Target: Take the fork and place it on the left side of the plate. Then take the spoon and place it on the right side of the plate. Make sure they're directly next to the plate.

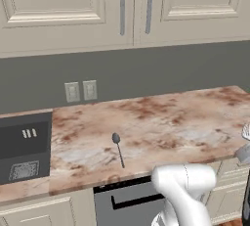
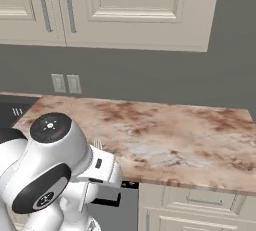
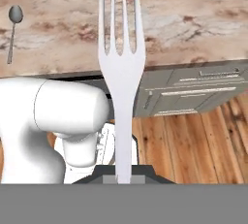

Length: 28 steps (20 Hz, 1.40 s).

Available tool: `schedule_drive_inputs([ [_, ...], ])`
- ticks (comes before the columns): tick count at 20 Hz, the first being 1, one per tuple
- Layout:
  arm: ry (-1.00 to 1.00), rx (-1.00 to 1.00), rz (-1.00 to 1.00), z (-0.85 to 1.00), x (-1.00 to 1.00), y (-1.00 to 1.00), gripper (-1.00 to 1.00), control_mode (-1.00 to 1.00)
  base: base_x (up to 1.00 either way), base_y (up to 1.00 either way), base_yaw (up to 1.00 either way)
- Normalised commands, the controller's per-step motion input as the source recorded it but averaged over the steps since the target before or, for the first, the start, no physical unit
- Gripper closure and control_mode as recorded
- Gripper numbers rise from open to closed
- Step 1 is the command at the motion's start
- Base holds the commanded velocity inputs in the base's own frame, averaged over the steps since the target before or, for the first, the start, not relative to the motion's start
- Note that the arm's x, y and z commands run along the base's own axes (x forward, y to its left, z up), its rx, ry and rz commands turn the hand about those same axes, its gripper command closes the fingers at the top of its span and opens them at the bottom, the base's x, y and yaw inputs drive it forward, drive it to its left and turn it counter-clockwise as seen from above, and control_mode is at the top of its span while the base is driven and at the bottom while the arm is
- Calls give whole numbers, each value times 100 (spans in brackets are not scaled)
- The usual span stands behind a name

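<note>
The fork (image 3: pixel 121 72) stands gripped by its handle in the claw (image 3: pixel 123 177), carried off the worktop (image 3: pixel 184 19) towards its placing; spoon (image 3: pixel 14 22) waits

Kitchen: marble counter (image 1: pixel 161 117), cabinets (image 1: pixel 58 10)

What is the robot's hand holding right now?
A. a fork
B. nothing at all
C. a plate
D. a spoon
A. In the hand view the gripper is shut on the handle of the fork, whose tines point up toward the counter, while the spoon lies on the counter by itself.
</note>
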Motion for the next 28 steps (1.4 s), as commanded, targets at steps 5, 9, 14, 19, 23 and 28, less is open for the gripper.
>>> schedule_drive_inputs([
  [5,0,0,0,0,0,0,100,100,-42,-5,-41],
  [9,0,0,0,0,0,0,100,100,-27,-29,-42],
  [14,0,0,0,0,0,0,100,100,-6,-45,-43],
  [19,0,0,0,0,0,0,100,100,3,-74,-42],
  [23,0,0,0,0,0,0,100,100,14,-94,-37],
  [28,0,0,0,0,0,0,100,100,13,-100,-37],
])
